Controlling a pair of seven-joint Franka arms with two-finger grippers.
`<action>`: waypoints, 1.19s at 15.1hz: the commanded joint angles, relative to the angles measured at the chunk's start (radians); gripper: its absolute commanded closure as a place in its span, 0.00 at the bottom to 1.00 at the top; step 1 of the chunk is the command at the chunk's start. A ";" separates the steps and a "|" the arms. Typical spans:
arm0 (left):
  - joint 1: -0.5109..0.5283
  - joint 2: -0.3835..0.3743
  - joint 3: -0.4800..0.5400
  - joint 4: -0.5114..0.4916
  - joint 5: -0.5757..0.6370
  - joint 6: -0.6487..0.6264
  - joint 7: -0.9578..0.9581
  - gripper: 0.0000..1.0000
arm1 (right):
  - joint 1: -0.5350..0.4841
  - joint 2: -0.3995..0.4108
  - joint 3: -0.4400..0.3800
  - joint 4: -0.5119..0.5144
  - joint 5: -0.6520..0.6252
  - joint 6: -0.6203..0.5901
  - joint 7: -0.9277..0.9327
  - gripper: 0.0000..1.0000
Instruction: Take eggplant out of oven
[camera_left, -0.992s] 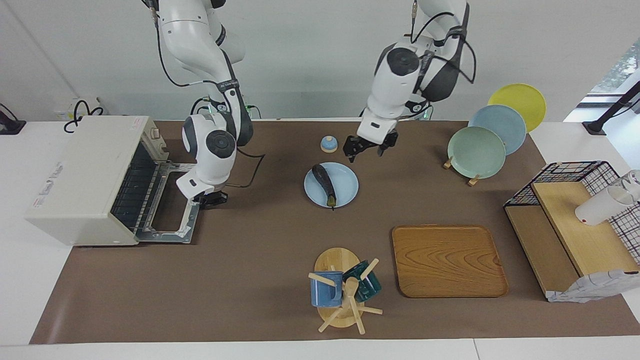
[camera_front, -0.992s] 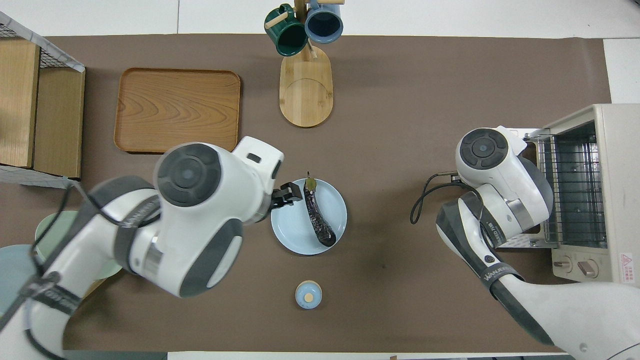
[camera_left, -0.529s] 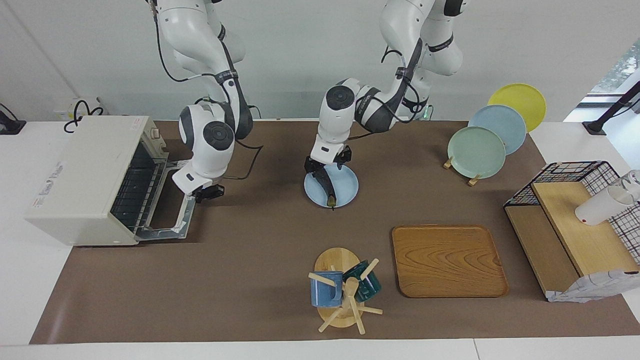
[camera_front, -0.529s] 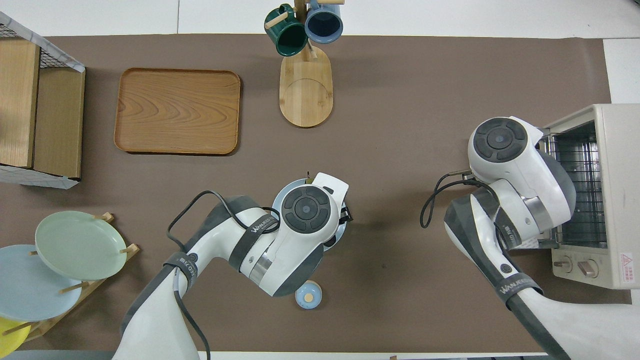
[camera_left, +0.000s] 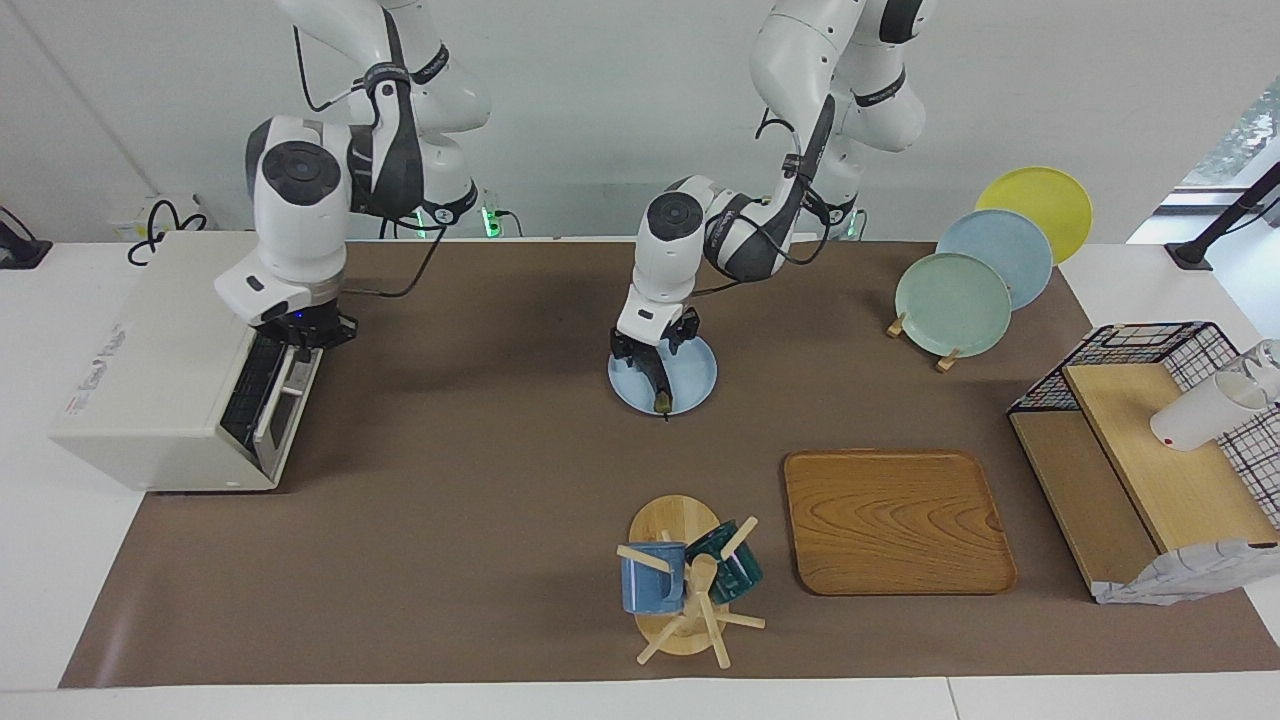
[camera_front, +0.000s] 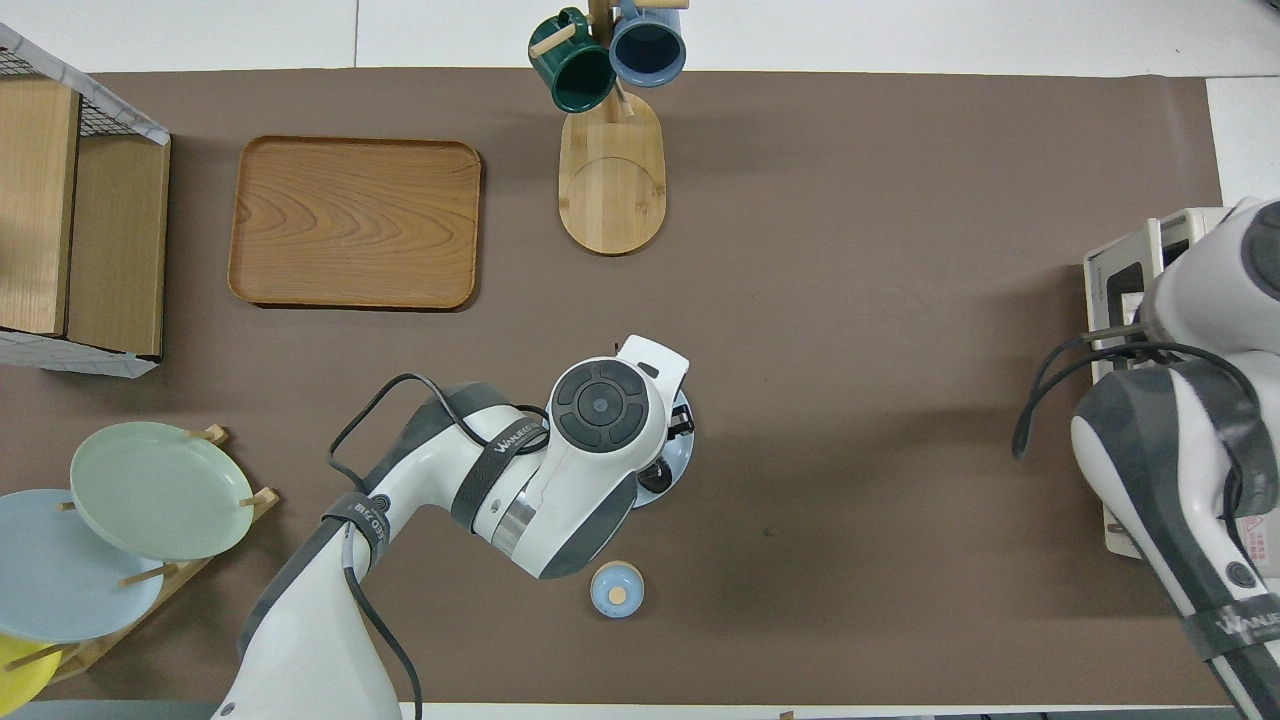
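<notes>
The dark eggplant (camera_left: 658, 386) lies on a light blue plate (camera_left: 695, 372) in the middle of the table, outside the oven, stem end pointing away from the robots. My left gripper (camera_left: 648, 357) is down on the eggplant's end nearer the robots. In the overhead view my left arm covers the eggplant and most of the plate (camera_front: 683, 452). The cream-white oven (camera_left: 150, 350) stands at the right arm's end of the table, its door raised almost shut. My right gripper (camera_left: 300, 333) is at the door's top edge. In the overhead view the right arm covers most of the oven (camera_front: 1120, 268).
A small blue bell-shaped lid (camera_front: 617, 588) sits nearer to the robots than the plate. A wooden tray (camera_left: 895, 520) and a mug tree (camera_left: 685, 580) stand farther out. A plate rack (camera_left: 955, 300) and a wire shelf (camera_left: 1150, 430) are toward the left arm's end.
My right gripper swung the oven door from flat open up to almost shut. My left gripper came down from over the table onto the eggplant on the plate and stays there.
</notes>
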 joint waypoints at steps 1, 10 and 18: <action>0.002 -0.015 0.001 -0.029 -0.006 0.017 0.026 0.31 | -0.049 0.056 -0.009 0.013 0.075 -0.001 -0.075 1.00; 0.002 -0.017 0.001 -0.035 -0.006 0.025 0.031 1.00 | -0.040 0.055 0.001 0.428 0.297 -0.457 -0.185 0.94; 0.246 -0.069 0.007 0.152 -0.008 -0.254 0.276 1.00 | -0.034 0.053 0.022 0.465 0.389 -0.496 -0.188 0.00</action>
